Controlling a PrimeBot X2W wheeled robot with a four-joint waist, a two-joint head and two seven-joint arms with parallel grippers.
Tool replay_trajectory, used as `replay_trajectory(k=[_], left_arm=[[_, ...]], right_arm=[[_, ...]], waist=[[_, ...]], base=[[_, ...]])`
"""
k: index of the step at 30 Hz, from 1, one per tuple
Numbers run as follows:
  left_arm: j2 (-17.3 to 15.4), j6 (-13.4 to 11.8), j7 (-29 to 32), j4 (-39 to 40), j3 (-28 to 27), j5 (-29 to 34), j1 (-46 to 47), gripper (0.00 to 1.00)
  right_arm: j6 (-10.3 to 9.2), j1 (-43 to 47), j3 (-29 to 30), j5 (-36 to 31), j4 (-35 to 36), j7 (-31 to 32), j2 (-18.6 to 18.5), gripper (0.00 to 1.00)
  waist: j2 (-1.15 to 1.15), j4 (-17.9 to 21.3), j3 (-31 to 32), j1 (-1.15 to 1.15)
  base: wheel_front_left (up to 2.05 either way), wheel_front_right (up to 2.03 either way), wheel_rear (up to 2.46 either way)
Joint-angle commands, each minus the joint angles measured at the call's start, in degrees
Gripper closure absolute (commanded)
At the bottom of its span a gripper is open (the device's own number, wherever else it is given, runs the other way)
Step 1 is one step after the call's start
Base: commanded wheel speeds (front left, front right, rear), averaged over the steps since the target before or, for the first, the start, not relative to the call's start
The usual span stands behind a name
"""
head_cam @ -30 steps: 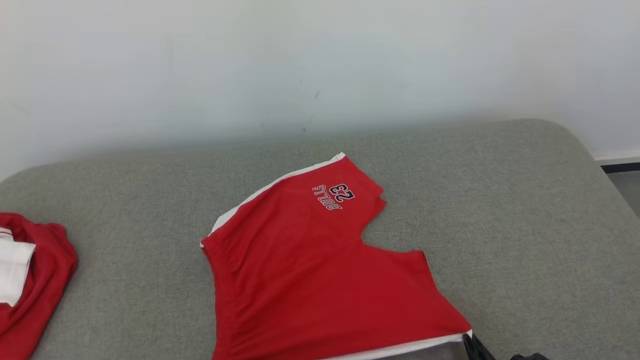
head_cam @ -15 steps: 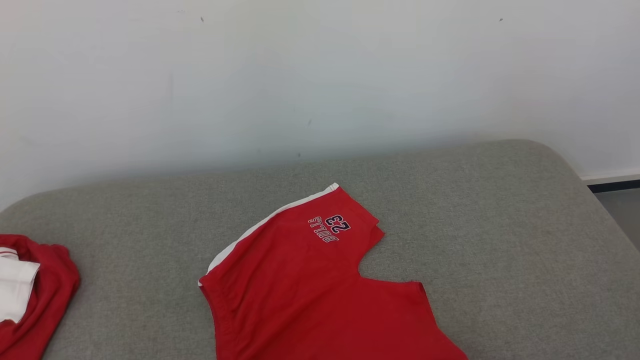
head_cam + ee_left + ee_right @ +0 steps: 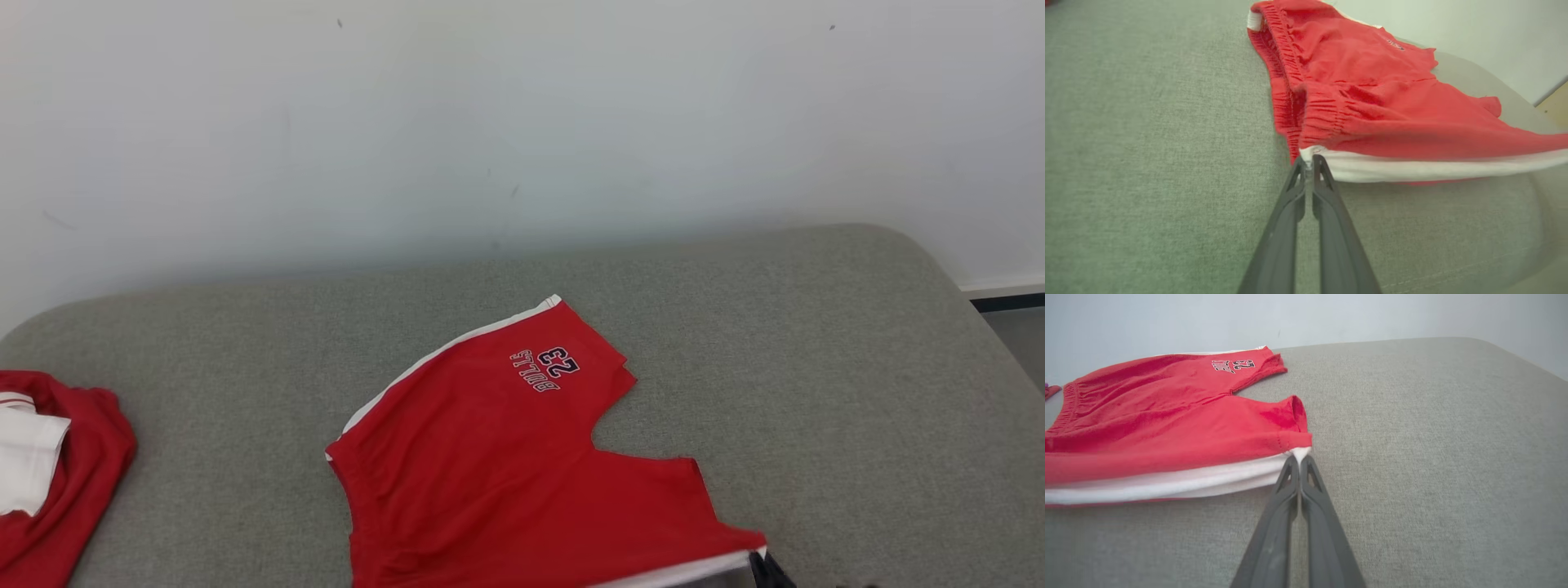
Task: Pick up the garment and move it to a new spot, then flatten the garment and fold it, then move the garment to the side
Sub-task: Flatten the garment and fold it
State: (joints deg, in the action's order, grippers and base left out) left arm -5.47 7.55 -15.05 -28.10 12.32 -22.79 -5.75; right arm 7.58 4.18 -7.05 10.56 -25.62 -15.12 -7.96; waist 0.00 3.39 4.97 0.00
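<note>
Gripping with the closed left claw (image 3: 1308, 163) the waistband corner of the red shorts (image 3: 490, 457); with the closed right claw (image 3: 1299, 458) the leg-hem corner. Spread beyond both claws on grey cushion (image 3: 816, 367).

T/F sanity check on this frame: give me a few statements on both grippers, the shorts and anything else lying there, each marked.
1. The left gripper pinches the shorts at the waistband corner. True.
2. The right gripper is open, off the cloth. False: it is shut on the white-striped leg-hem corner.
3. The shorts are folded in half. False: they lie spread, both legs apart.
4. The print includes 23. True.
5. Another red garment lies at the head view's left edge. True.
</note>
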Motion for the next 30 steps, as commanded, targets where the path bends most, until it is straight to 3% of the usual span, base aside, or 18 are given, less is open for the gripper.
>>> replay_trajectory(k=[1,8,16,30], left_arm=[[-0.36,-0.14,-0.19,0.58,-0.23,0.28,0.6,1.0],[-0.23,-0.14,-0.18,4.47,-0.36,1.07,4.73,1.0],[-0.05,-0.14,-0.19,4.13,0.56,1.37,10.15,1.0],[0.63,-0.13,-0.19,2.13,1.62,1.65,25.57,1.0]], right_arm=[[-0.14,-1.16,0.05,0.0,0.26,-0.03,0.32,1.0],[-0.14,-9.57,0.72,-0.57,-0.22,-0.03,0.96,1.0],[-0.14,-21.38,0.51,-1.14,-5.68,-0.02,1.3,1.0],[-0.14,-40.63,-0.45,-4.71,-14.47,-0.03,-3.02,1.0]], waist=[[0.0,-0.31,-0.57,0.0],[0.0,-1.69,-3.22,0.0],[0.0,-4.15,-6.15,0.0],[0.0,-9.44,-16.09,0.0]], base=[[0.0,0.0,0.0],[0.0,0.0,0.0],[0.0,0.0,0.0],[0.0,0.0,0.0]])
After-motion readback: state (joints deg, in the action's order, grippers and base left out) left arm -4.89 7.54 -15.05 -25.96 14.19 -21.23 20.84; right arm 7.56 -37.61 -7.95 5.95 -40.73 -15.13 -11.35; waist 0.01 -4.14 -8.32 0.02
